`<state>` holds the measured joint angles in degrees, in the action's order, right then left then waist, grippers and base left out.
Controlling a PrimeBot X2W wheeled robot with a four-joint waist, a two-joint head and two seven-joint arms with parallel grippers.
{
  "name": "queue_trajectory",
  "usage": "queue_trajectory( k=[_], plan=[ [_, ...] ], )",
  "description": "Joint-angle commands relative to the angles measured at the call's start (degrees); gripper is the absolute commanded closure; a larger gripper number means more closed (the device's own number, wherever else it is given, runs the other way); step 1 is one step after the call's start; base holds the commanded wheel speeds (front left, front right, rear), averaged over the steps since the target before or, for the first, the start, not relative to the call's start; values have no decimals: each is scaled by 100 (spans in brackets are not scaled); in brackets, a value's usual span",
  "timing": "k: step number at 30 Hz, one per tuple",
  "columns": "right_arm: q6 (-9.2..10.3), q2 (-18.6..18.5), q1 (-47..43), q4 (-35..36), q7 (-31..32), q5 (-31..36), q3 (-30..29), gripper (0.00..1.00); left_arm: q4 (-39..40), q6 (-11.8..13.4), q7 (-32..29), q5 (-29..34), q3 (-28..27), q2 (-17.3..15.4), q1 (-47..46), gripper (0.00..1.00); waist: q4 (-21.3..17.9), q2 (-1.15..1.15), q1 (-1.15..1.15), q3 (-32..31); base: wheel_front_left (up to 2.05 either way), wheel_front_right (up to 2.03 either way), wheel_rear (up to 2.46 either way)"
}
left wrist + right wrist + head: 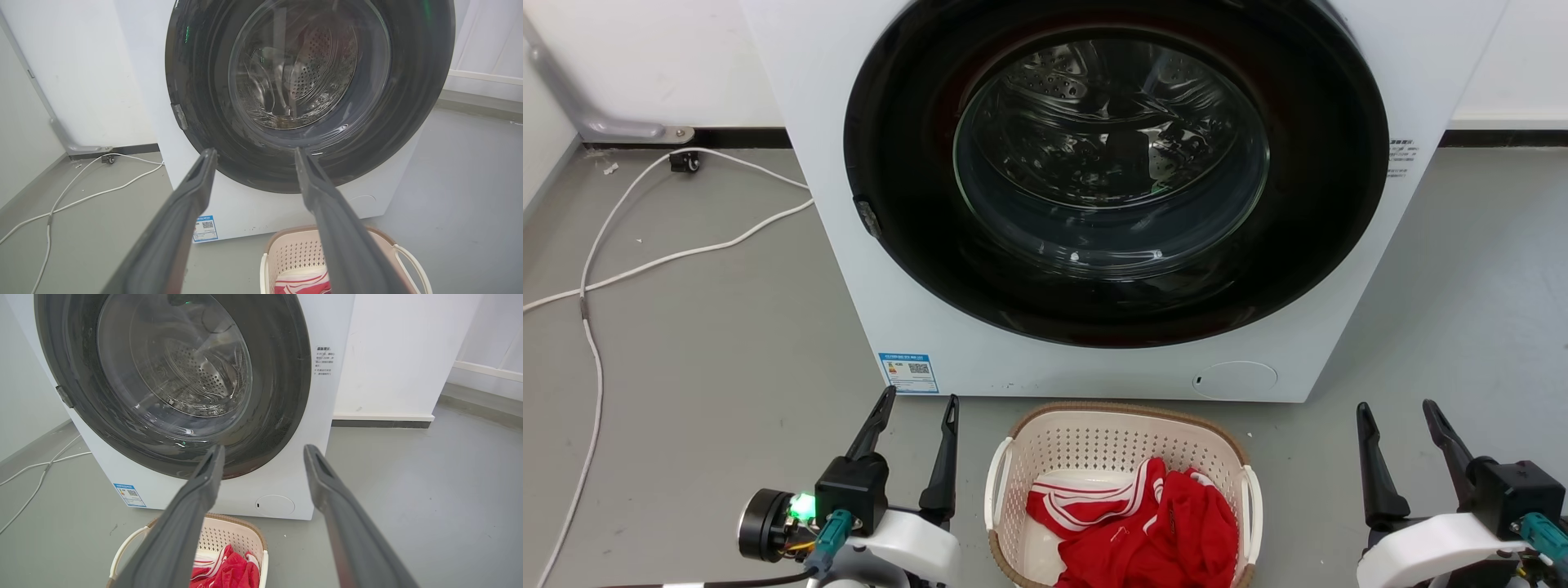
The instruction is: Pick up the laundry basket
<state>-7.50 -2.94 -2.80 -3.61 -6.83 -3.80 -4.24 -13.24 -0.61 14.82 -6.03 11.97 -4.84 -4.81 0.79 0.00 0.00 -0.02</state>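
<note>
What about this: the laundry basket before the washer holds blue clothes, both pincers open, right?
No: the head view shows red clothes, not blue, in the laundry basket before the washer; left pincer and right pincer are open.

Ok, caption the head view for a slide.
Left gripper and right gripper, both open, flank the laundry basket of red clothing before the washing machine.

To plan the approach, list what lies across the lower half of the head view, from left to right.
White cable on the floor → left hand, open → laundry basket → right hand, open.
</note>
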Motion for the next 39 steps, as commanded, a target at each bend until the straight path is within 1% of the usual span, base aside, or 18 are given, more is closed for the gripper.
queue_trajectory(
  k=[1, 21, 26, 31, 39],
  plan=[
    [3, 9, 39, -25, -46, 119, 0, 0, -27, -15, 51, 139, -5, 8, 51, 0, 0, 0, 0, -2, 0, 0, 0],
    [3, 10, 166, -233, -160, 61, -23, 0, -157, -131, 40, 131, -180, 85, 36, 0, -11, 0, 0, 12, 0, 0, 0],
    [3, 10, 195, -278, -146, 47, -68, 0, -224, -165, 40, 118, -171, 108, -89, 0, -1, 0, 0, 94, 0, 0, 0],
    [3, 10, 355, -357, -107, 6, -198, 0, -556, -225, 40, 89, -75, 132, -433, 0, -33, 0, 0, 485, 0, 0, 0],
    [2, 9, 836, -715, -51, -103, -285, 0, -1423, -348, 40, 48, 13, 127, -1304, 0, -210, 0, 0, 1496, 0, 0, 0]
  ],
)
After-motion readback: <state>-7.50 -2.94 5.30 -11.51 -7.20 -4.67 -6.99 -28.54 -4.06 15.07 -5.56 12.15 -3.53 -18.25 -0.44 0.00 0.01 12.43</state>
